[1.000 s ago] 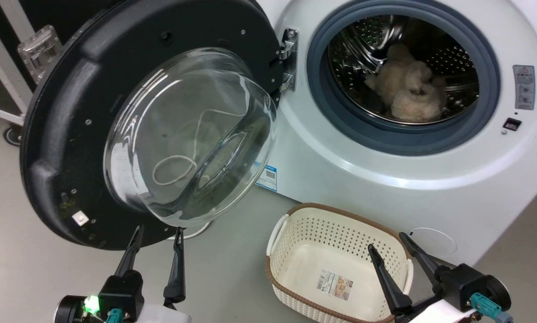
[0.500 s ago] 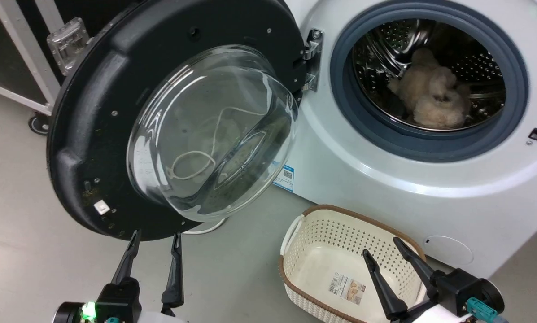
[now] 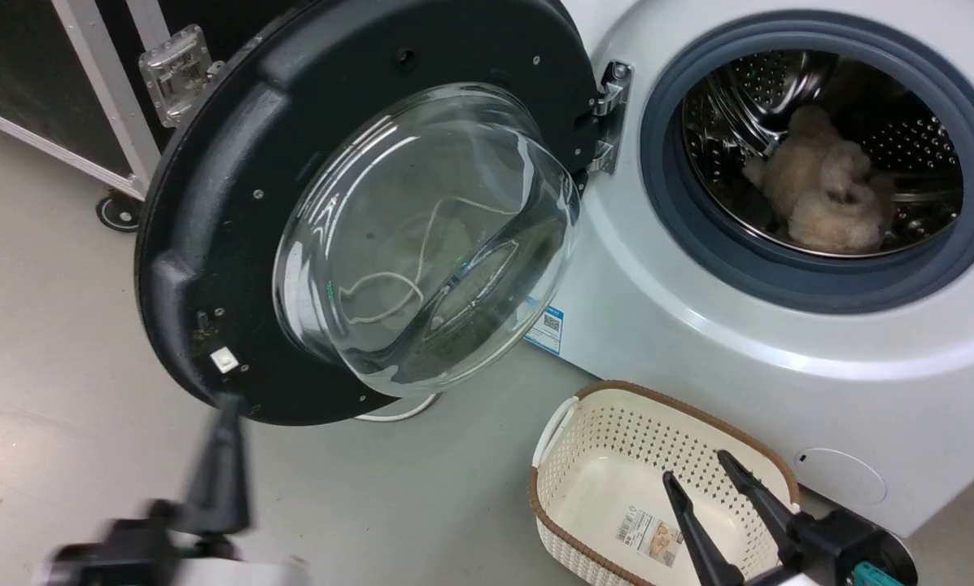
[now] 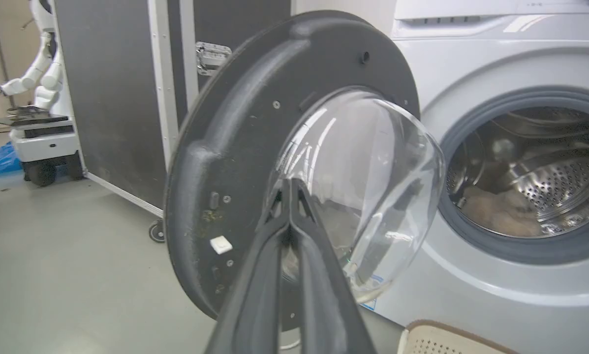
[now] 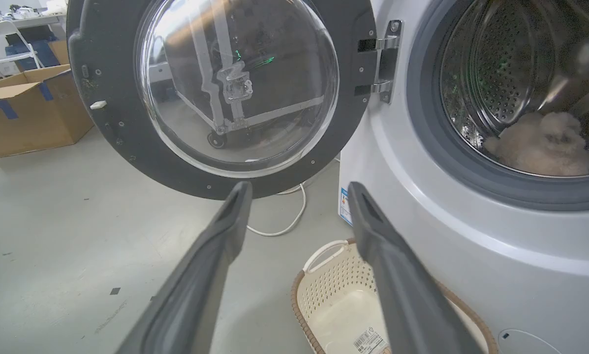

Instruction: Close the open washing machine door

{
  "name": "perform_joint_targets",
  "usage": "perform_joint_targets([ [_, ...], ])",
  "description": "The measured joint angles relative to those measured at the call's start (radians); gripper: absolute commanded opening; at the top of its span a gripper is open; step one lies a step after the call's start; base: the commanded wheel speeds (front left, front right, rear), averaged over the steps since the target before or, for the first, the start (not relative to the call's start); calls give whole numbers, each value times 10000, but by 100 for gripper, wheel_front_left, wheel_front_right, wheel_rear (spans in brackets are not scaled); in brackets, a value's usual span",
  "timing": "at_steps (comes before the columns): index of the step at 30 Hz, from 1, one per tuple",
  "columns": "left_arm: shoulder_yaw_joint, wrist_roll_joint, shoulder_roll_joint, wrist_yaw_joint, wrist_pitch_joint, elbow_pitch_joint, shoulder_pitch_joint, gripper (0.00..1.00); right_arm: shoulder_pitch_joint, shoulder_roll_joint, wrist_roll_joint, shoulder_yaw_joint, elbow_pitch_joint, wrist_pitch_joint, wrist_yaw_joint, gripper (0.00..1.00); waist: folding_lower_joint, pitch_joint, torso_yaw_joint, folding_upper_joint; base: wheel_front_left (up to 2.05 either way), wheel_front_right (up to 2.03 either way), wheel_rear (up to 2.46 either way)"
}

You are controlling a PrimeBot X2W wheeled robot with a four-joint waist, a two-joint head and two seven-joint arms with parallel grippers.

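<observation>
One washing machine door (image 3: 234, 203) hangs wide open left of one washing machine (image 3: 698, 342). Left end effector (image 4: 290, 189) fingers pressed together before the door; right end effector (image 5: 298, 191) fingers apart above one basket (image 3: 584, 399). Right wrist view adds one cardboard box (image 5: 28, 113).

No wording is legible. The small blue sticker (image 3: 548, 324) low on the washing machine (image 3: 739, 350) bears a QR code. The label (image 3: 648, 533) in the basket (image 3: 609, 389) shows a barcode.
</observation>
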Motion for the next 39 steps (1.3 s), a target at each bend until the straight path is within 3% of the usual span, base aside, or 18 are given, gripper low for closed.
perform_joint_targets([
  [4,1160,-1039,-46,-31,-92,-788,-256,0,159,-17,-15,-40,-25,-96,-2,100,-1,65,15,0,0,0,0],
  [5,1946,-1561,-33,-224,-140,-1028,-639,0,155,-88,-15,2,-63,-128,0,100,0,207,-90,0,0,0,0],
  [9,2924,-2472,29,-644,-201,-844,-1416,0,152,-303,6,54,-73,-184,0,100,2,451,-313,0,0,0,0],
  [10,3875,-4228,673,-823,435,414,-2667,0,97,-575,151,180,-88,-272,0,100,2,811,-589,0,0,0,0],
  [12,4144,-4671,897,-811,757,757,-3076,0,72,-635,201,226,-94,-288,0,100,2,895,-660,0,0,0,0],
  [15,5116,-6312,2010,-539,2412,2474,-4586,0,-141,-805,372,349,-107,-360,0,100,2,1221,-964,0,0,0,0],
  [16,5116,-6312,2010,-539,2412,2474,-4586,0,-141,-805,372,349,-107,-360,0,100,2,1221,-964,0,0,0,0],
  [17,5580,-7191,2433,-324,3243,3369,-5207,0,-240,-876,456,395,-111,-408,0,100,2,1380,-1108,0,0,0,0],
  [18,5580,-7191,2433,-324,3243,3369,-5207,0,-240,-876,456,395,-111,-408,0,100,2,1380,-1108,0,0,0,0],
  [21,6115,-8727,2859,111,5003,4823,-6148,0,-291,-1018,566,439,-102,-435,0,100,2,1606,-1425,0,0,0,0],
  [22,6115,-8727,2859,111,5003,4823,-6148,0,-291,-1018,566,439,-102,-435,0,100,2,1606,-1425,0,0,0,0],
  [24,6029,-9735,2895,238,6709,5530,-6428,0,-291,-1083,625,502,-81,-435,0,100,3,1705,-1609,0,0,0,0],
  [25,6029,-9735,2895,238,6709,5530,-6428,0,-291,-1083,625,502,-81,-435,0,100,3,1705,-1609,0,0,0,0],
  [26,5973,-10030,3051,136,7484,5714,-6396,0,-291,-1099,642,523,-38,-435,-2,100,3,1713,-1716,0,0,0,0],
  [32,6215,-10870,3101,-88,8491,5609,-6168,0,-288,-1047,704,508,56,-435,-2,100,1,1532,-1831,0,0,0,0],
  [39,6263,-11791,2577,-389,9986,4592,-4889,0,-237,-817,704,347,272,-435,0,100,-1,971,-1829,0,0,0,0],
])
